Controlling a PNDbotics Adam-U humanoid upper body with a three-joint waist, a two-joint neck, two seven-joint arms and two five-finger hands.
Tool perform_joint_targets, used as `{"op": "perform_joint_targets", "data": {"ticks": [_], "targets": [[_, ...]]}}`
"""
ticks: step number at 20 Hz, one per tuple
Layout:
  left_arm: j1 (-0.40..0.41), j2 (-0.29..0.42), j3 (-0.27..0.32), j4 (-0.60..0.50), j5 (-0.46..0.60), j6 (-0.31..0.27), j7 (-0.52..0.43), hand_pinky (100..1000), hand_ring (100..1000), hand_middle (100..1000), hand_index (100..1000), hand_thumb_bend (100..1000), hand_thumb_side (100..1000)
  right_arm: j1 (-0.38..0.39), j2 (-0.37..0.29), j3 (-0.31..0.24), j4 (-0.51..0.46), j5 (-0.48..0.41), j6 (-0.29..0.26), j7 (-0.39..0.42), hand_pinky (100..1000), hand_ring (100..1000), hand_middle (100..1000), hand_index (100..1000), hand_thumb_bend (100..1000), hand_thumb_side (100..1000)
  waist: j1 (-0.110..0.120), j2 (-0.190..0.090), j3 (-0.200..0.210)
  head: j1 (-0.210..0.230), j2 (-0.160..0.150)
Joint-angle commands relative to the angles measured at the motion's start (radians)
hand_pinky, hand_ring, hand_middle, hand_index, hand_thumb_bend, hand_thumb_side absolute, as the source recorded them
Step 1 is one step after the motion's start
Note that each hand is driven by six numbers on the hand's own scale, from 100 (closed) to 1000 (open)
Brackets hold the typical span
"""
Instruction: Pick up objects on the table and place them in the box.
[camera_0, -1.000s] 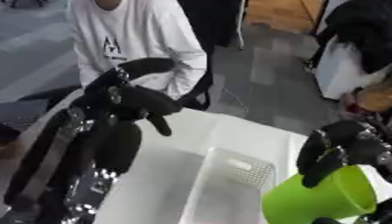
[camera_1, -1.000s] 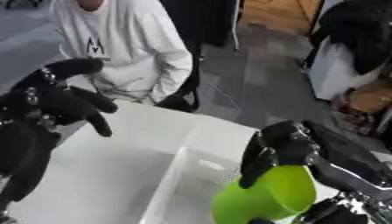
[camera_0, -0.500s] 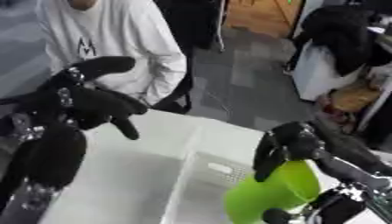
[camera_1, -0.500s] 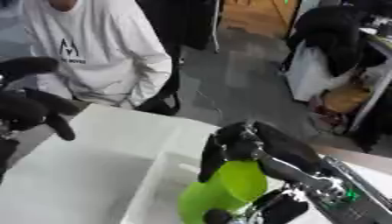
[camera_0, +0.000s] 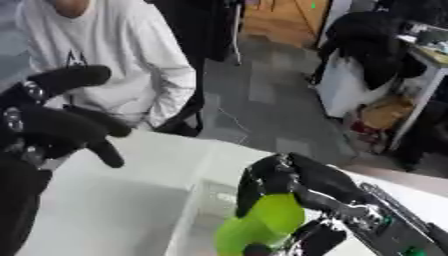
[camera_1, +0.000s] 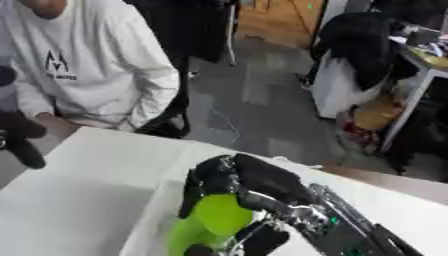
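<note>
One lime-green cup (camera_0: 262, 225), nearest, clamped in the right hand (camera_0: 293, 185), fingers curled over its top, thumb under; it hangs above the single white box (camera_0: 188, 220) on the white table (camera_0: 114, 210). Left hand (camera_0: 57, 125) raised at left, fingers spread, holding nothing. Versus a second ago: cup and right hand sit further left in view, over the box.
</note>
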Motion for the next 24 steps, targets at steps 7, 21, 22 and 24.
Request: {"op": "perform_joint_targets", "data": {"ticks": [7, 21, 22, 24], "targets": [[-0.018, 0.006, 0.006, -0.014, -0.009, -0.001, -0.003, 487, 626, 848, 671, 275, 728, -0.01, -0.004, -0.005, 0.027, 0.178, 0.028, 0.051, 966, 958, 994, 1000, 281, 950, 0.012, -0.015, -0.008, 0.012, -0.008], [0.011, 0.062, 0.017, -0.014, -0.031, -0.011, 0.008, 487, 627, 846, 671, 270, 731, 0.223, -0.055, -0.043, -0.262, -0.018, 0.075, -0.018, 740, 844, 897, 935, 142, 990, 0.023, -0.013, -0.088, 0.136, -0.233], [0.018, 0.07, 0.018, -0.014, -0.034, -0.013, 0.009, 487, 627, 846, 671, 268, 733, 0.273, -0.052, -0.054, -0.304, -0.079, 0.083, -0.029, 672, 810, 870, 914, 100, 966, 0.028, -0.013, -0.101, 0.152, -0.273], [0.035, 0.088, 0.022, -0.014, -0.044, -0.017, 0.013, 487, 627, 846, 671, 266, 735, 0.35, -0.037, -0.078, -0.336, -0.186, 0.057, -0.04, 612, 777, 831, 872, 100, 926, 0.038, -0.016, -0.128, 0.179, -0.329]]}}
